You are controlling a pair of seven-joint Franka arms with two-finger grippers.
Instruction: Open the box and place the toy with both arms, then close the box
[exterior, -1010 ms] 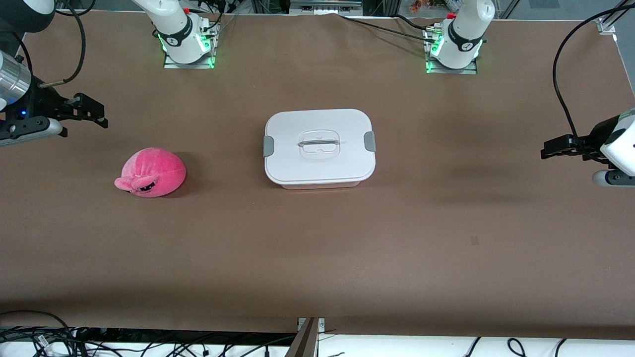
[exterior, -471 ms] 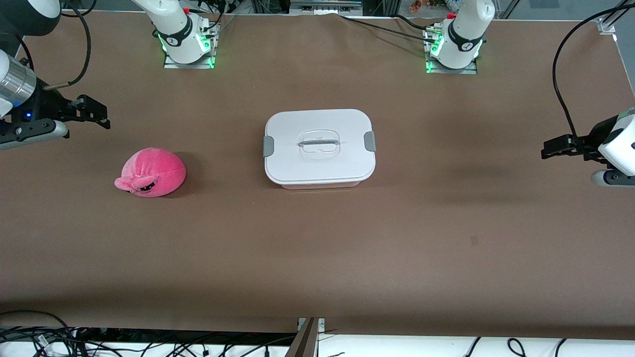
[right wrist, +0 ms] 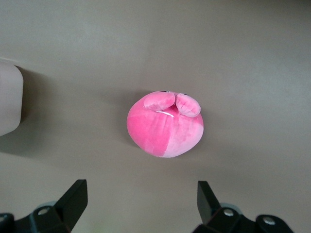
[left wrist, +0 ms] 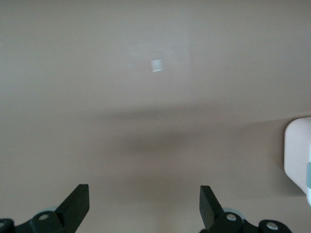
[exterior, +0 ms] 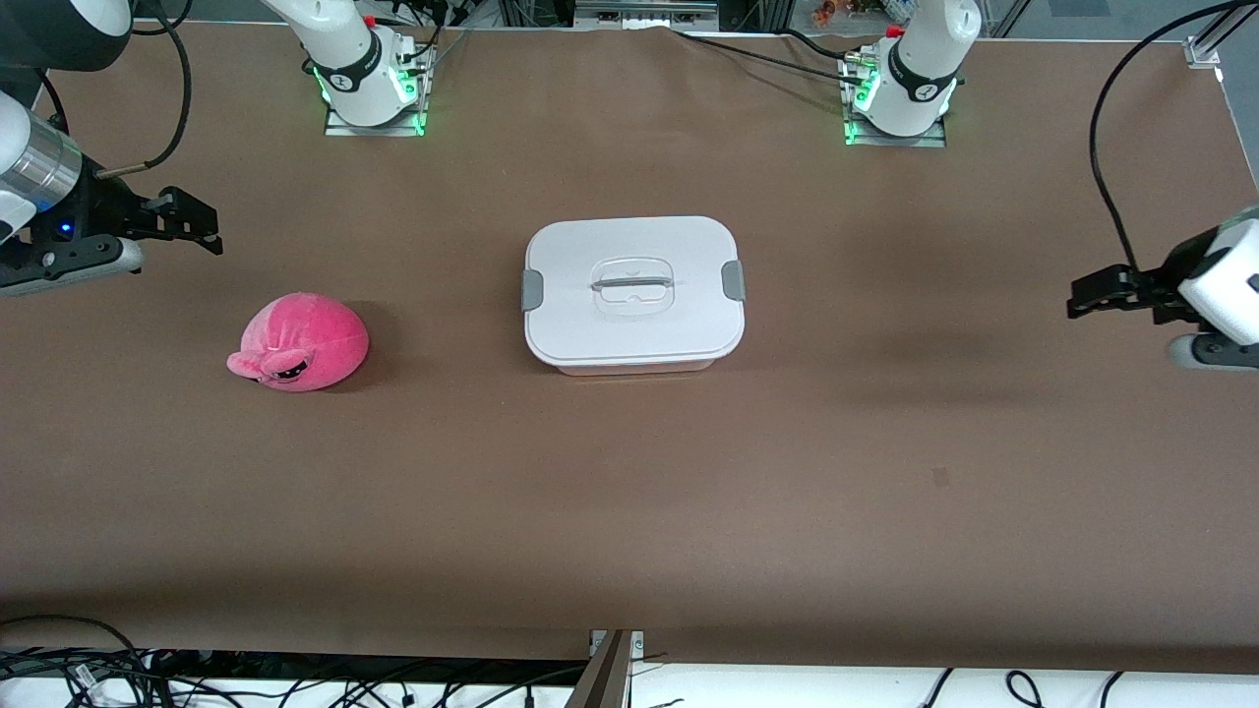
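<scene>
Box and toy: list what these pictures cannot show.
- Box contents: front view, the shut lid covers them.
- Box in the left wrist view: cut off by the edge, only a corner shows.
- Toy face: right wrist view, seen from above, its flaps hide it.

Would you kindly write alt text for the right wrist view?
A round hot-pink plush toy lies on the brown table, ahead of the right gripper, whose black fingers stand open and empty. A corner of the white-lidded box shows at the edge.

Two glossy white robot arms (exterior: 354,59) with black joint bands stand on green-lit bases at the frame's top. Black cables loop at both upper corners. Black two-finger grippers (exterior: 182,224) end each arm
</scene>
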